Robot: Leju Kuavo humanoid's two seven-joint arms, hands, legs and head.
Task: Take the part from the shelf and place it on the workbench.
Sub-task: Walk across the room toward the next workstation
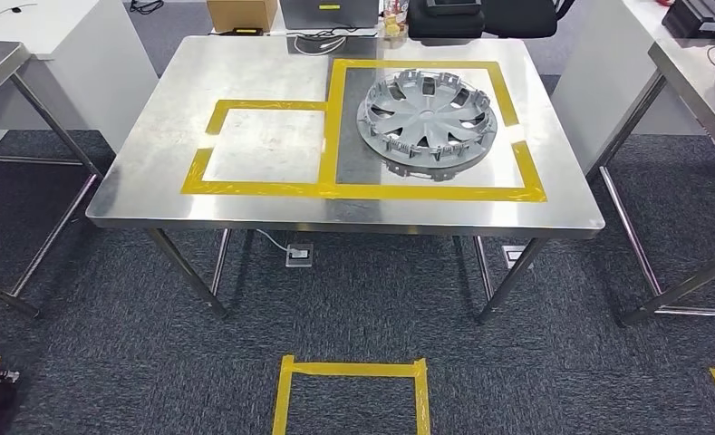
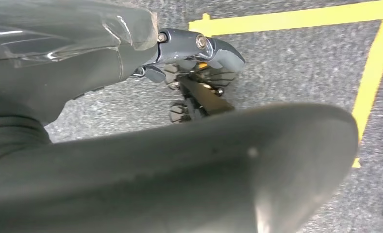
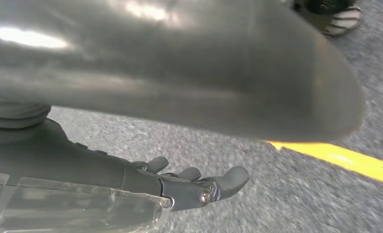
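- The workbench (image 1: 245,195) stands ahead of me, steel top marked out in yellow tape (image 1: 272,188), well forward of both my hands and well above where they hang.
- On it, inside the larger taped bay, lies the part (image 1: 426,116), a grey wheel cover, flat on the steel, far from either hand.
- Below me there's grey carpet with a taped square (image 1: 352,370) on the floor, nearer my hands than anything on the bench.
- My left hand (image 2: 194,68) hangs low over that carpet, thumb out, darker fingers curled loosely beneath; nothing in it that I can see, though whether it counts as open or closed I cannot tell.
- My right hand (image 3: 194,184) hangs over the carpet too, fingers spread and slack, holding nothing; a yellow tape line (image 3: 340,158) runs just beyond the fingertips.
- My read: the part sits on the bench, so the placing looks done, or I'm between rounds.
- If another part is wanted, the next move calls for turning to the shelf, which I can't see from here, and raising both arms from my sides.
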